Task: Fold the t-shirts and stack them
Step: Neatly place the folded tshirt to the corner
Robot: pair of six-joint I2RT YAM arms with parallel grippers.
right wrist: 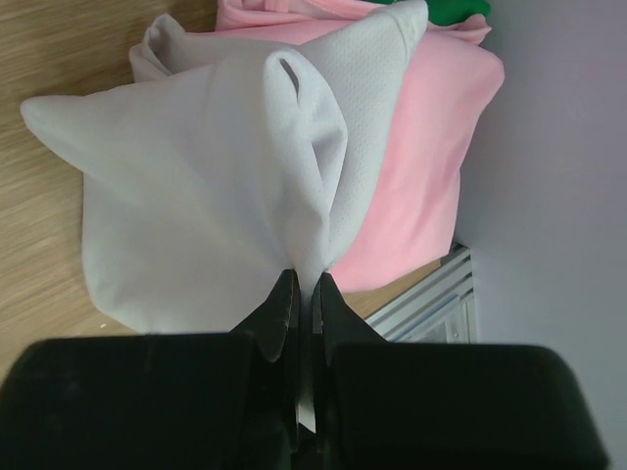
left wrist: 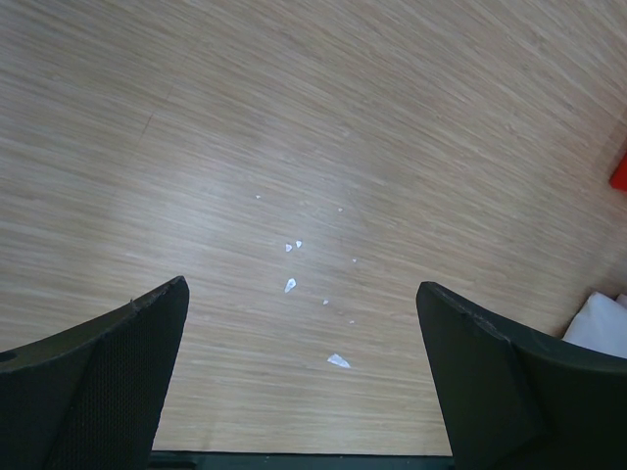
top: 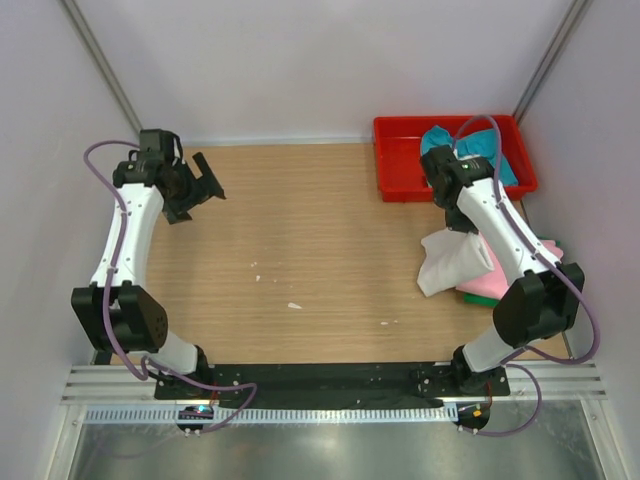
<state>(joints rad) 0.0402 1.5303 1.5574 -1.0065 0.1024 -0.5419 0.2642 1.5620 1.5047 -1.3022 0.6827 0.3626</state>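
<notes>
My right gripper (right wrist: 304,278) is shut on a pinched fold of the white t-shirt (right wrist: 216,176), which hangs bunched from its fingers. In the top view this gripper (top: 447,226) holds the white t-shirt (top: 448,264) up over the table's right side. Beneath it lies the pink t-shirt (right wrist: 421,166) with a green t-shirt (right wrist: 457,10) under it, also seen at the right edge as pink (top: 497,282) over green (top: 478,298). A teal t-shirt (top: 441,136) lies crumpled in the red tray (top: 400,126). At the far left my left gripper (top: 205,181) hovers open and empty (left wrist: 302,284).
The red tray stands at the back right corner beside the wall. Small white scraps (left wrist: 337,361) dot the wooden table (top: 300,230). An aluminium rail (right wrist: 431,299) runs along the near edge by the right wall.
</notes>
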